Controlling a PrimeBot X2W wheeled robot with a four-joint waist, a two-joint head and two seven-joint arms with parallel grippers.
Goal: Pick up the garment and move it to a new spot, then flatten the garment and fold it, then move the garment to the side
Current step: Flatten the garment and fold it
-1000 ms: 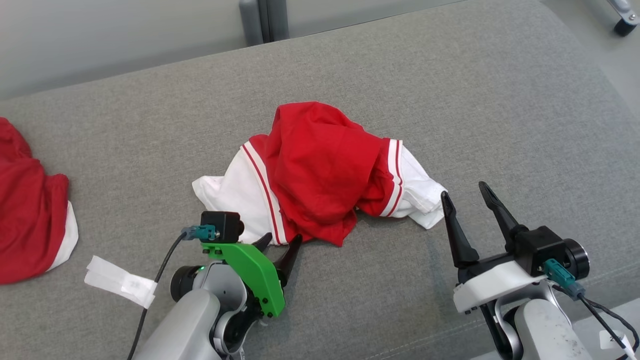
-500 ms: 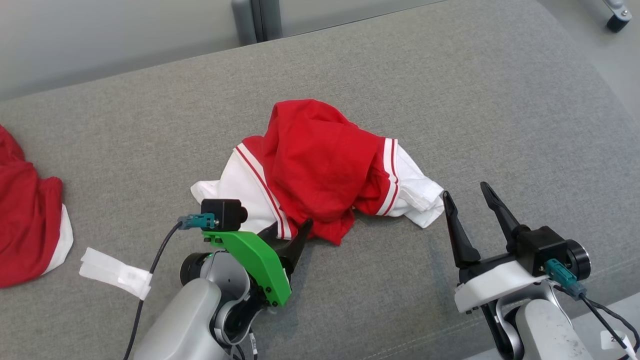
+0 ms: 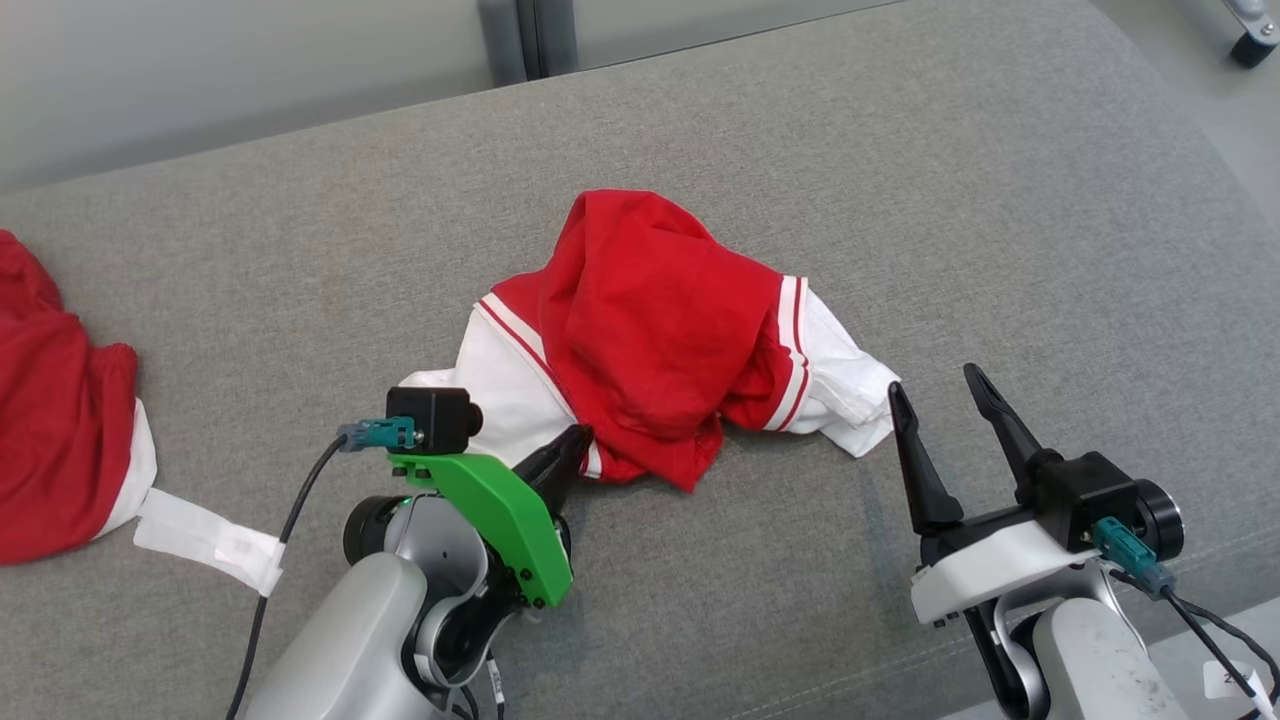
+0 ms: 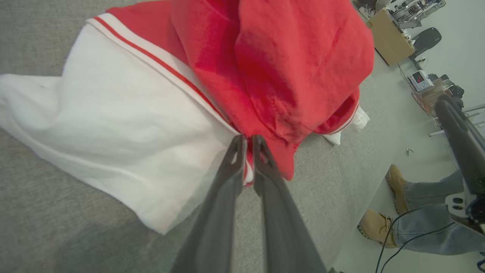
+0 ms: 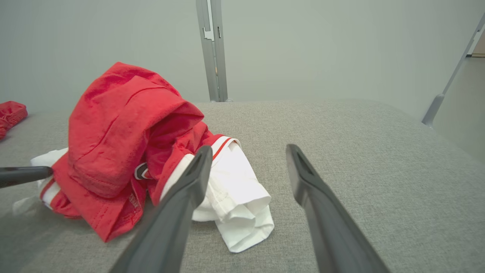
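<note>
The head view's left edge is cutting off a second red garment [image 3: 60,440]. A person's legs [image 4: 424,235] are running off the left wrist view's right edge, the jeans being cut short. The garment [image 5: 125,132] is folding over a small logo [image 5: 141,172] — leaving it unreadable.

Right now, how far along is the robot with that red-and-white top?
Nothing looks done yet: the garment lies crumpled on the grey cushion. The left gripper pinches its near edge; the right gripper stands open beside it. Lifting, moving, flattening, folding and setting aside remain.
</note>
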